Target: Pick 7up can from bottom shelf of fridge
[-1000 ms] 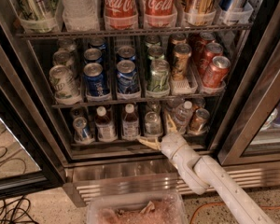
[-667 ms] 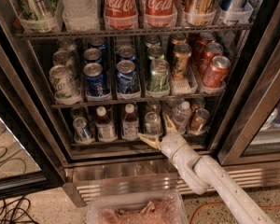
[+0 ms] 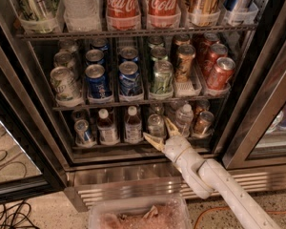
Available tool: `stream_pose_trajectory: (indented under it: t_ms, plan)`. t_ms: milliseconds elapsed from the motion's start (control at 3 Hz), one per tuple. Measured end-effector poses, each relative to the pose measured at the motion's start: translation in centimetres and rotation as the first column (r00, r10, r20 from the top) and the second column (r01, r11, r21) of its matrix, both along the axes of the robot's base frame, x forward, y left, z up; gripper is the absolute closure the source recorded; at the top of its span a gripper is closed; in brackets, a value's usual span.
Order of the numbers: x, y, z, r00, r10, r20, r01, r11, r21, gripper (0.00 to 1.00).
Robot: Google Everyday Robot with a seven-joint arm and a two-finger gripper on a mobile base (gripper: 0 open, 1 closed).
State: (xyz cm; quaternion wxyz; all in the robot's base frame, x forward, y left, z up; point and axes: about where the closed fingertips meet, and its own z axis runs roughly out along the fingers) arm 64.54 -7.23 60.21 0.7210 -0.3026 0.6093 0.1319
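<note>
The fridge (image 3: 255,109) stands open in front of me. On its bottom shelf (image 3: 115,147) the 7up can (image 3: 156,124), pale green with a silver top, stands upright in the middle lane. My gripper (image 3: 156,130) is open at the front edge of that shelf. One pale finger (image 3: 151,140) is low on the can's left and the other (image 3: 171,127) is on its right. The fingers flank the can's front, and I cannot tell whether they touch it. The white arm comes in from the lower right.
Left of the can stand two small bottles (image 3: 132,126) and a blue-labelled can (image 3: 82,131). To its right are a clear bottle (image 3: 183,119) and a copper-brown can (image 3: 202,122). Upper racks hold several cans. A clear plastic bin (image 3: 138,215) sits on the floor by the base grille (image 3: 133,187).
The gripper has closed partway around the can. The clear bottle to the can's right has shifted left and stands more upright.
</note>
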Motion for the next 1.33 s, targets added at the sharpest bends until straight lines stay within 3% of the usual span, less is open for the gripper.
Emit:
stream_pose_trajectory:
  t_ms: [1000, 1333]
  plan:
    - [0.0, 0.01, 0.0, 1.0, 0.0, 0.0, 0.0, 1.0, 0.0, 1.0]
    - [0.0, -0.03, 0.17, 1.0, 0.006, -0.004, -0.006, 1.0, -0.003, 1.0]
